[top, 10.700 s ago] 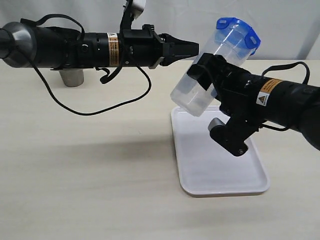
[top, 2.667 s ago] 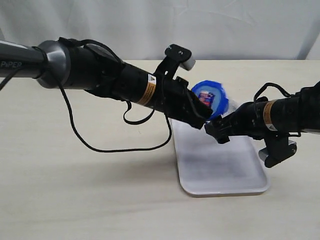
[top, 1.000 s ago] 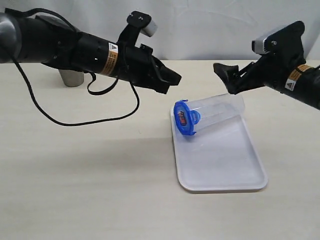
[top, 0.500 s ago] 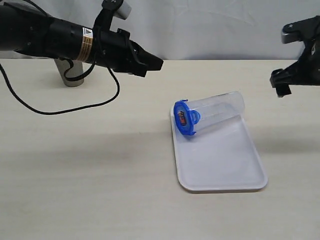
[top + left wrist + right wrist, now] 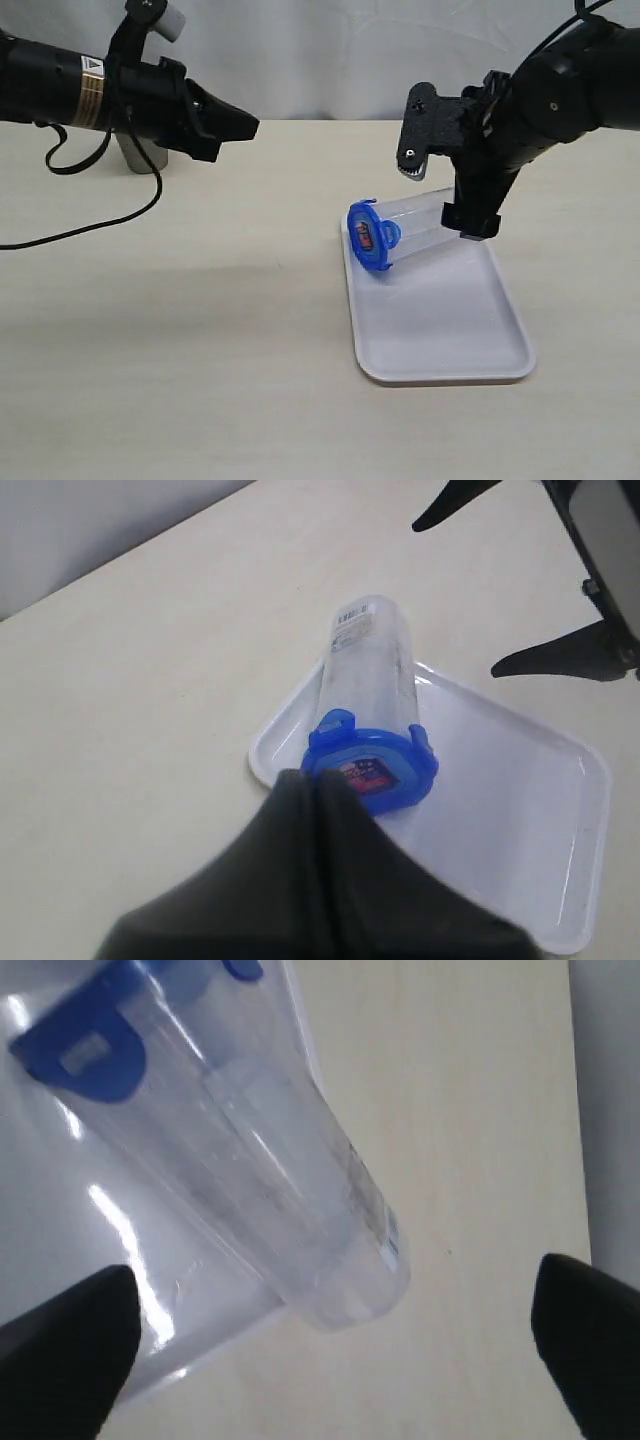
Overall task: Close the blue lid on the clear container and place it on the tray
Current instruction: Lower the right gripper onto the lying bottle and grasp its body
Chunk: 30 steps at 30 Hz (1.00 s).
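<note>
The clear container (image 5: 435,222) lies on its side across the far end of the white tray (image 5: 440,330), with the blue lid (image 5: 368,237) fitted on its left end and the red sticker facing outward. My right gripper (image 5: 470,215) points down over the container's bottom end, open, touching nothing. In the right wrist view the container (image 5: 250,1140) runs between the wide-apart fingers of my right gripper (image 5: 335,1270). My left gripper (image 5: 252,125) hovers shut and empty, well to the left of the tray. The left wrist view shows the left gripper (image 5: 310,780) with the lid (image 5: 375,770) beyond it.
A steel cup (image 5: 140,155) stands at the back left, partly behind the left arm. A black cable (image 5: 100,215) droops from that arm above the table. The near half of the tray (image 5: 520,820) holds nothing.
The left arm has drawn back further to the left. The right arm has swung in from the right edge and now hangs open over the container's bottom end. The container has not moved.
</note>
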### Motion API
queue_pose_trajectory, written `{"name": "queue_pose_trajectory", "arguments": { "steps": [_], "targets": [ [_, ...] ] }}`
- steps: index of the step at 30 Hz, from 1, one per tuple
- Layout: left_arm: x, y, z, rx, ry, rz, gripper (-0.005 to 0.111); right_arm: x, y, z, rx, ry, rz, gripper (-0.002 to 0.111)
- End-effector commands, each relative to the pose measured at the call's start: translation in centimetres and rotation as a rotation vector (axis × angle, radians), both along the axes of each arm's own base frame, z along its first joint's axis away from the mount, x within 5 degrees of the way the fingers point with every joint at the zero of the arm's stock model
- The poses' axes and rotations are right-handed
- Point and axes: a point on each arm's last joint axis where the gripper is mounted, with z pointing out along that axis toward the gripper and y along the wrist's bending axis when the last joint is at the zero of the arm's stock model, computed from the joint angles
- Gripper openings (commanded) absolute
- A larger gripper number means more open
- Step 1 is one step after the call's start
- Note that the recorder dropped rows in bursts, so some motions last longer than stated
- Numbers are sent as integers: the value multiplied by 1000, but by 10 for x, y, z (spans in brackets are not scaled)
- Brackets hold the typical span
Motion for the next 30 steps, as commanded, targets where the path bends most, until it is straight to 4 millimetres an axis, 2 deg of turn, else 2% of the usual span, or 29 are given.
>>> {"name": "queue_pose_trajectory", "arguments": {
  "steps": [1, 5, 9, 13, 16, 19, 27, 30],
  "targets": [
    [-8, 3, -8, 10, 6, -1, 0, -5, 16, -13, 43, 64, 38, 110],
    [-10, 5, -12, 3, 5, -1, 0, -5, 22, -31, 63, 140, 12, 110],
    [-11, 4, -11, -14, 8, -16, 0, 1, 16, -53, -90, 166, 68, 110],
    [-11, 5, -11, -11, 7, -13, 0, 15, 11, -66, -196, 74, 70, 110],
    [-9, 6, -12, -3, 4, 7, 0, 19, 14, -78, -160, 59, 59, 110],
    [-8, 7, -12, 3, -5, 25, 0, 25, 21, -90, -133, 24, 119, 110],
    [-6, 8, -13, 16, -11, 51, 0, 26, 26, -118, -128, 71, 138, 109],
    [-6, 8, -13, 16, -11, 51, 0, 26, 26, -122, -129, 79, 134, 98]
  ]
}}
